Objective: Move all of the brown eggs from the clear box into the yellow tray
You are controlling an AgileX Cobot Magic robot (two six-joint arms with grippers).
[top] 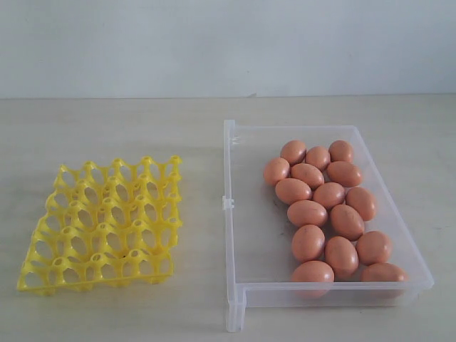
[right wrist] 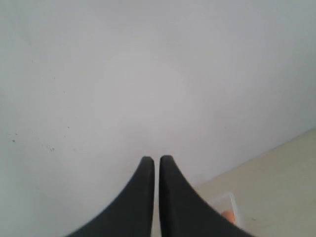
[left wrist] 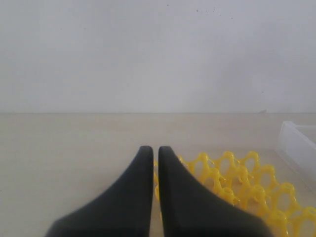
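Note:
Several brown eggs (top: 329,195) lie clustered in the right half of the clear box (top: 242,214) on the right of the table in the exterior view. The yellow tray (top: 107,224) sits to the left of the box, with all its cups empty. Neither gripper appears in the exterior view. My left gripper (left wrist: 155,150) is shut with nothing in it, and the yellow tray (left wrist: 247,182) lies just beyond it. My right gripper (right wrist: 156,160) is shut and empty, facing the wall. A corner of the clear box (right wrist: 228,201) and a bit of one egg (right wrist: 229,216) show beside it.
A pale wooden table (top: 142,128) carries both containers, with a plain light wall (top: 228,43) behind it. An edge of the clear box (left wrist: 296,143) shows in the left wrist view past the tray.

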